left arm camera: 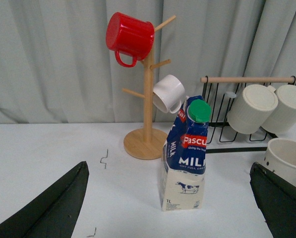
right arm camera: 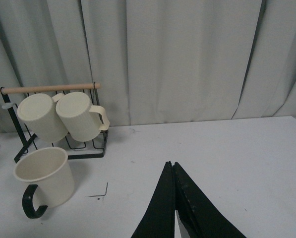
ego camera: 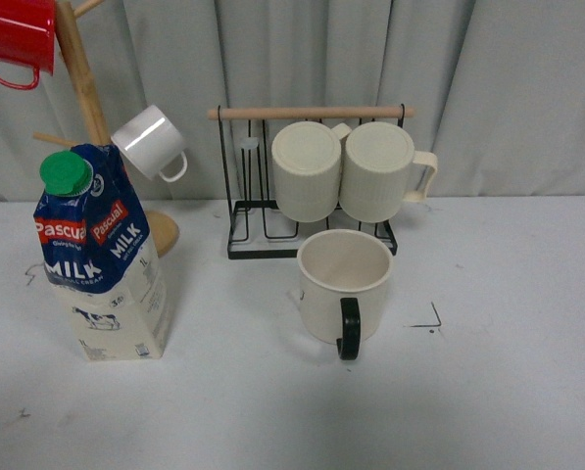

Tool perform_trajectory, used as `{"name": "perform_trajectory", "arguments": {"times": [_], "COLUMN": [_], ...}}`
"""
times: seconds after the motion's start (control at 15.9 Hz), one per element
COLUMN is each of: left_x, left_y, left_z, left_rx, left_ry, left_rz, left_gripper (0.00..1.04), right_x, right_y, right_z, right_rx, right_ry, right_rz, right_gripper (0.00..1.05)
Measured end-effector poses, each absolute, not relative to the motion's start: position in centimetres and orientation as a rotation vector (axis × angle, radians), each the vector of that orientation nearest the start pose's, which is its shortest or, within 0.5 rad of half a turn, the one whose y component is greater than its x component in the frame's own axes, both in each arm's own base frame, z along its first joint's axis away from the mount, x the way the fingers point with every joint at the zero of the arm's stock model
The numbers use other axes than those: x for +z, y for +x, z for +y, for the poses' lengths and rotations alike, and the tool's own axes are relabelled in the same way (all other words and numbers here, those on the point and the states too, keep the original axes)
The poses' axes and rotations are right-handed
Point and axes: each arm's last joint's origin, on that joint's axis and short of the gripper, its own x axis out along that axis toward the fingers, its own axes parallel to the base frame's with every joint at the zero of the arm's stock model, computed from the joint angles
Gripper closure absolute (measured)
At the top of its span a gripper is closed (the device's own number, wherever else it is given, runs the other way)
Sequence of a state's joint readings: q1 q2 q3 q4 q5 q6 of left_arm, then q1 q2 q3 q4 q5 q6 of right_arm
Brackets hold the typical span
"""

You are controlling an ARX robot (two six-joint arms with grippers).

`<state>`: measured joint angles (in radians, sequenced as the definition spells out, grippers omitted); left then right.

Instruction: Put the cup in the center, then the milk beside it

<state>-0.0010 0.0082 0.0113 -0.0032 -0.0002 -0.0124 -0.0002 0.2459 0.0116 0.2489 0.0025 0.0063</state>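
Tabletop (ego camera: 235, 328) gap between milk (ego camera: 101, 264) and cup (ego camera: 343, 286)

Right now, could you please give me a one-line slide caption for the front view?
Upright milk carton at left and black-handled cup standing before a rack of ribbed mugs on the white table.

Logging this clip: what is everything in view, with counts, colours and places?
cup: 1, cream with black handle, on table before rack
milk: 1, blue-and-cream carton, green cap, left of cup
ribbed mugs: 2, cream, on rack
rack: 1, black wire, behind cup
mug tree: 1, wooden, behind milk
red mug: 1, red, top of mug tree
small mug: 1, white, lower on mug tree
corner marks: several, black, on table
table: 1, white
curtain: 1, grey, backdrop
left gripper: 1, black, open
right gripper: 1, black, shut, empty
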Motion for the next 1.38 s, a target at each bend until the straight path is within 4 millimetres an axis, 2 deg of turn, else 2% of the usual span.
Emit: {"name": "perform_trajectory", "arguments": {"times": [0.25,0.38,0.44,0.56,0.69,0.88,0.94,1.0,1.07,1.25,1.38], "left_x": [16.6,16.6,16.6,16.6,16.6,16.6,16.5,17.1,18.7,22.3,22.9], "left_y": [9.8,9.8,9.8,9.8,9.8,9.8,9.7,10.7,12.5,17.8,21.9], "left_z": [0.0,0.0,0.0,0.0,0.0,0.0,0.0,-0.2,-0.9,-3.4,-5.0], "left_rx": [-0.001,0.0,-0.001,-0.002,-0.001,-0.001,-0.004,0.024,0.024,-0.071,-0.11], "left_ry": [-0.012,-0.012,-0.012,-0.012,-0.012,-0.012,-0.075,-0.184,-0.296,-0.351,-0.291], "left_rz": [0.0,0.0,0.001,0.001,0.0,0.0,0.14,0.302,0.308,0.211,0.21], "left_gripper": [0.07,0.07,0.07,0.07,0.07,0.07,0.07,0.07,0.07,0.07,0.07], "right_x": [17.0,16.4,17.0,16.7,16.7,16.7,16.7,16.7,16.7,16.7,16.7], "right_y": [10.8,10.0,9.7,9.7,9.7,9.7,9.7,9.7,9.7,9.7,9.7], "right_z": [0.0,0.0,0.0,0.0,0.0,0.0,0.0,0.0,0.0,0.0,0.0], "right_rx": [-0.003,0.0,0.0,0.0,0.0,0.0,0.0,0.0,0.0,0.0,0.0], "right_ry": [0.006,0.006,0.006,0.006,0.006,0.006,0.006,0.006,0.006,0.006,0.006], "right_rz": [-0.015,0.037,-0.027,-0.004,-0.004,-0.004,-0.004,-0.004,-0.004,-0.004,-0.004], "right_gripper": [1.03,1.03,1.03,1.03,0.82,0.44,0.31,0.2,0.07,0.06,0.06]}}
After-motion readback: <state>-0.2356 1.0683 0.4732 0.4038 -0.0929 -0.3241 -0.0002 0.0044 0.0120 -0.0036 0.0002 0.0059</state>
